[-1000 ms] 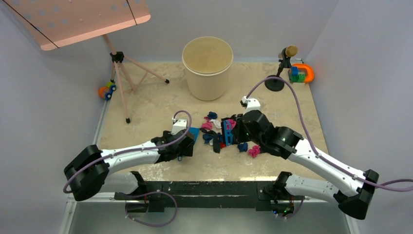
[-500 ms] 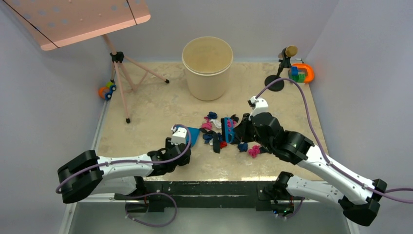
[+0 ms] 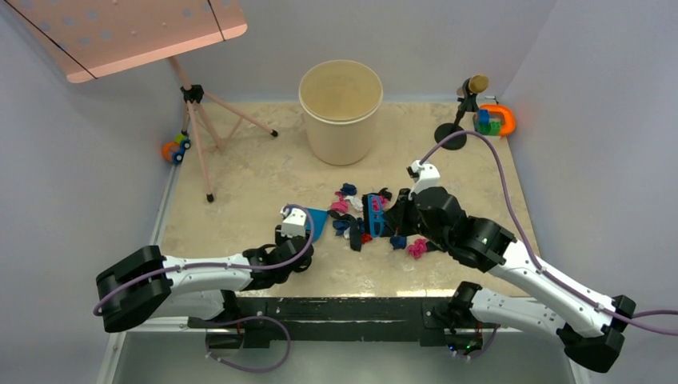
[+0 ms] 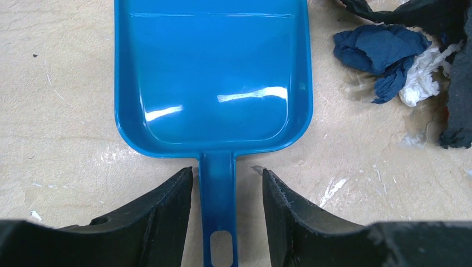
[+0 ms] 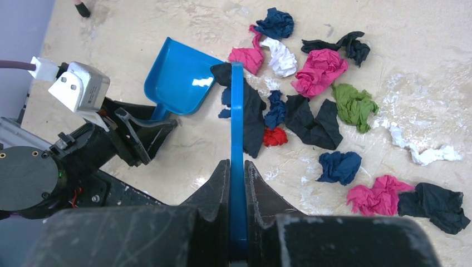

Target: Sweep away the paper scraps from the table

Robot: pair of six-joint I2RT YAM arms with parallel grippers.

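The paper scraps (image 3: pixel 352 218) lie in a loose pile on the beige table (image 3: pixel 256 172): pink (image 5: pixel 320 69), green (image 5: pixel 353 103), dark blue (image 5: pixel 339 166), black, white and red bits. A blue dustpan (image 4: pixel 211 83) lies flat left of the pile. My left gripper (image 4: pixel 225 172) is open, its fingers on either side of the dustpan's handle with gaps showing. My right gripper (image 5: pixel 237 164) is shut on a small blue hand brush (image 5: pixel 237 122), whose far end reaches a black scrap at the pile's left side. Dark blue (image 4: pixel 378 47) and white scraps lie right of the dustpan.
A cream bucket (image 3: pixel 341 110) stands behind the pile. A pink tripod stand (image 3: pixel 200 136) and a toy car (image 3: pixel 176 148) are at the back left. A black stand (image 3: pixel 460 120) and colourful toys (image 3: pixel 496 120) are at the back right. A black rail (image 3: pixel 344 308) runs along the near edge.
My left arm has tilted but kept its fingers by the dustpan's handle, with the dustpan staying on the table. My right arm with the brush has shifted a little to the right. Both barely moved in the last half second.
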